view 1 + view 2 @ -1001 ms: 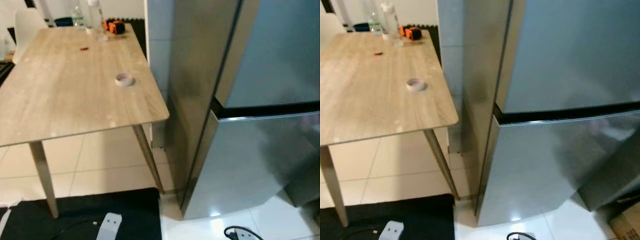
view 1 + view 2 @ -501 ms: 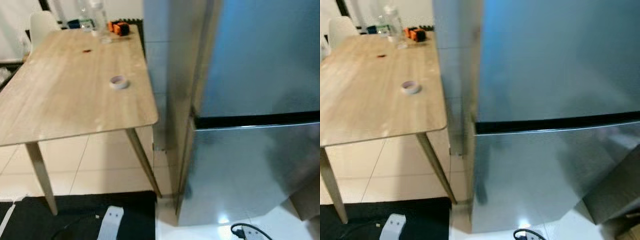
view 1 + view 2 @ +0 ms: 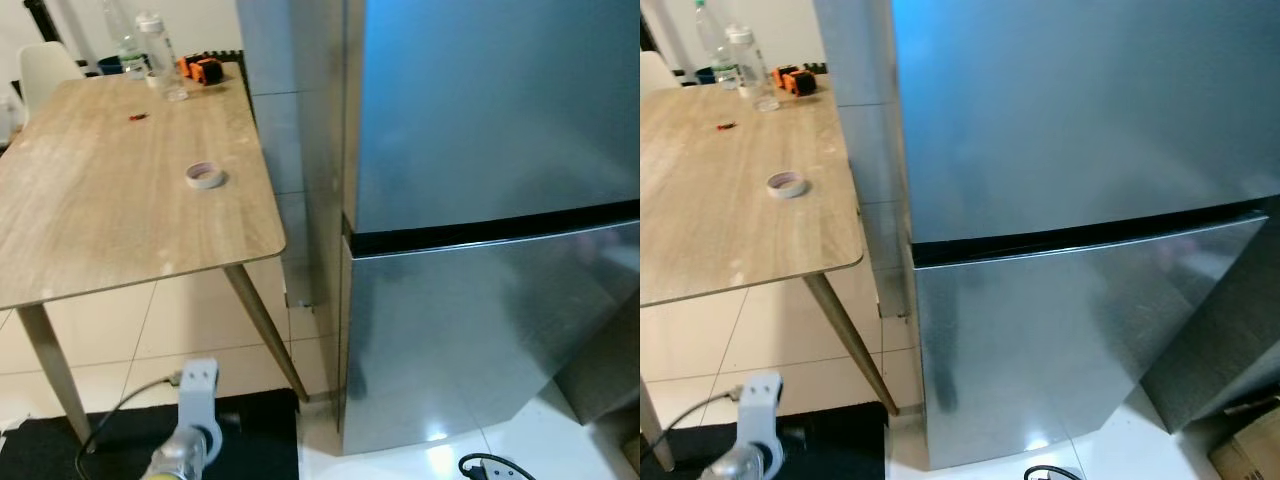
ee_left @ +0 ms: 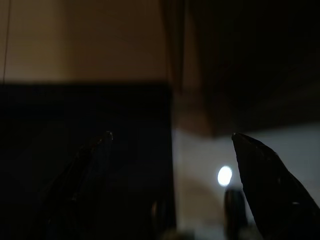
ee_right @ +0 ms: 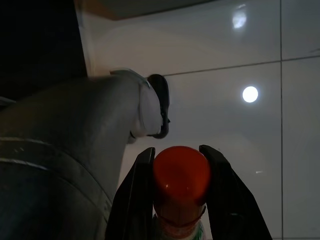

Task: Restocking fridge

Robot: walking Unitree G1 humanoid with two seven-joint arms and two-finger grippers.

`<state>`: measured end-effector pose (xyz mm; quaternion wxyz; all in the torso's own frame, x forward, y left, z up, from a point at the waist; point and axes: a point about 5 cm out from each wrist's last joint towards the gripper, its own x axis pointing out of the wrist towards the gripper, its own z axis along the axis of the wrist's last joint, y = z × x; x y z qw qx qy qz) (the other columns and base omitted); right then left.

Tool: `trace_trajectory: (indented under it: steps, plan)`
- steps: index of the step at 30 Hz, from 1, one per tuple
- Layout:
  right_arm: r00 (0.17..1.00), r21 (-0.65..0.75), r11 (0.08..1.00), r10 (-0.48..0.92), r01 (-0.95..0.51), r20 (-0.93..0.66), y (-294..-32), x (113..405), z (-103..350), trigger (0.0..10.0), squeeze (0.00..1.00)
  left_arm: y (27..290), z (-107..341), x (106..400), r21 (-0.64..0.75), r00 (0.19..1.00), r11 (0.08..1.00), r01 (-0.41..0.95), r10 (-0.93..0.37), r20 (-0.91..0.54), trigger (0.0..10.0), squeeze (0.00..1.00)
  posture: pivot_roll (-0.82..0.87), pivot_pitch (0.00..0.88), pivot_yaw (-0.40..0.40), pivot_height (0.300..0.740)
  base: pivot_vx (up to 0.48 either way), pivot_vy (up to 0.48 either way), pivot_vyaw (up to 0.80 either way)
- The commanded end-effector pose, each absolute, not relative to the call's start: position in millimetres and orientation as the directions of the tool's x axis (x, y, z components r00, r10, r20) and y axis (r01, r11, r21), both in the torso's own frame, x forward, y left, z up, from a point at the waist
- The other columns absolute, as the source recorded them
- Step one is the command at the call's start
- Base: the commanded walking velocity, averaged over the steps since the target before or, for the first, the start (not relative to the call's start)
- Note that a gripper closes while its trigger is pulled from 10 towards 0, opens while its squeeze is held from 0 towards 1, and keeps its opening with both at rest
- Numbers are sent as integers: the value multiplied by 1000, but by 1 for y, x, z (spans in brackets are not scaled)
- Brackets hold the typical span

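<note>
A tall stainless-steel fridge (image 3: 480, 150) stands before me with both doors closed; a dark seam (image 3: 490, 228) divides the upper door from the lower one. In the right wrist view my right gripper (image 5: 177, 150) is shut on a bottle with a red cap (image 5: 181, 172), held low over the white tiled floor. My left gripper (image 4: 171, 135) is open and holds nothing, hanging in the shade over a black mat. The silver left arm (image 3: 190, 425) shows at the bottom left of the head views.
A wooden table (image 3: 90, 230) stands left of the fridge, carrying a tape roll (image 3: 205, 176), clear bottles (image 3: 160, 62) and an orange object (image 3: 205, 70). A black mat (image 3: 255, 440) lies under it. A black cable (image 3: 490, 466) and a cardboard box (image 3: 1245, 455) lie near the fridge's foot.
The camera has swung so the fridge front fills more of the picture and the table sits further left. The left arm has risen into the bottom left.
</note>
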<state>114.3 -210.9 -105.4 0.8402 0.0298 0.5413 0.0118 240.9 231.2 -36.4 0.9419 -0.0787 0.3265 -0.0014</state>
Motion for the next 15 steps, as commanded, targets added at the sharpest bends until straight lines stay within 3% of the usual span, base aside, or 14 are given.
trace_trajectory:
  steps: [1, 4, 7, 9, 11, 13, 15]
  plan:
    - [408, 58, 998, 49, 10, -912, -212, 112, -106, 10000, 0, 237, -16, 260, -203, 848, 979, 27, -130, -513, 10000, 1000, -20, 0, 0, 740, 0, 0, 0]
    - [406, 57, 998, 47, 11, -913, -214, 111, -106, 10000, 0, 226, 12, 285, -301, 868, 923, 239, -342, -360, 10000, 1000, -20, 0, 3, 740, 0, 0, 0]
    - [405, 57, 998, 47, 12, -913, -214, 110, -106, 10000, 0, 220, 21, 291, -336, 845, 880, 336, -439, -304, 10000, 1000, -21, 0, 4, 740, 0, 0, 0]
    - [402, 56, 998, 46, 14, -915, -214, 110, -106, 10000, 0, 206, 39, 298, -352, 724, 742, 571, -657, -210, 10000, 1000, -23, 0, 5, 740, 0, 0, 0]
    - [402, 56, 998, 46, 14, -915, -214, 110, -106, 10000, 0, 206, 39, 298, -352, 724, 742, 571, -657, -210, 10000, 1000, -23, 0, 5, 740, 0, 0, 0]
    - [396, 54, 998, 42, 17, -917, -214, 109, -107, 10000, 0, 198, 57, 304, -304, 596, 613, 729, -787, -157, 10000, 1000, -25, 0, 5, 740, 0, 0, 0]
    - [393, 52, 998, 41, 18, -919, -214, 108, -107, 10000, 0, 196, 63, 306, -281, 563, 579, 765, -814, -145, 10000, 1000, -25, 0, 5, 740, 0, 0, 0]
